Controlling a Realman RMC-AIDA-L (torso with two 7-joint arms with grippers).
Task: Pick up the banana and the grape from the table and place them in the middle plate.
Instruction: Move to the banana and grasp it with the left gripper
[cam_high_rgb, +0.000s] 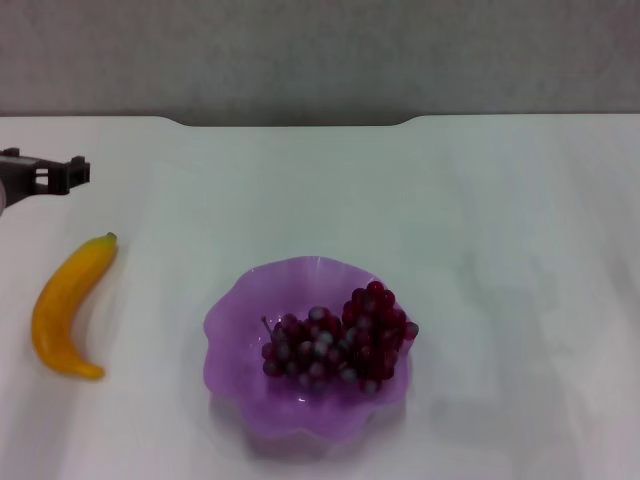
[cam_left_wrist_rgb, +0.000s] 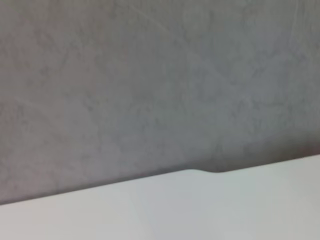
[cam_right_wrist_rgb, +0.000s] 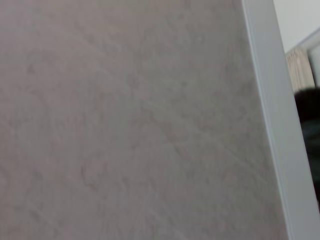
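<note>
Your grape (cam_high_rgb: 340, 340) already lay inside the middle plate (cam_high_rgb: 240, 310), a little toward its right side, so the banana (cam_high_rgb: 68, 305) was what remained. It rested on the bench (cam_high_rgb: 500, 220) well to the left of the plate and clear of its rim, with bare bench between the two.

The banana's long axis ran near-to-far, leaning slightly right: the dark stem tip pointed away from you and the blunt end curved back toward the near edge.

Your left gripper (cam_high_rgb: 68, 174) was the nearer one by a wide margin. It sat at the left edge of the head view, farther back than the banana and just beyond its stem tip, apart from it. Only a dark part of it showed, so I could not tell whether it was open or closed. Its wrist camera looked past the far edge of the bench at the wall, not at the fruit, which suggests the arm was not yet aimed downward.

Your right gripper was out of view.
</note>
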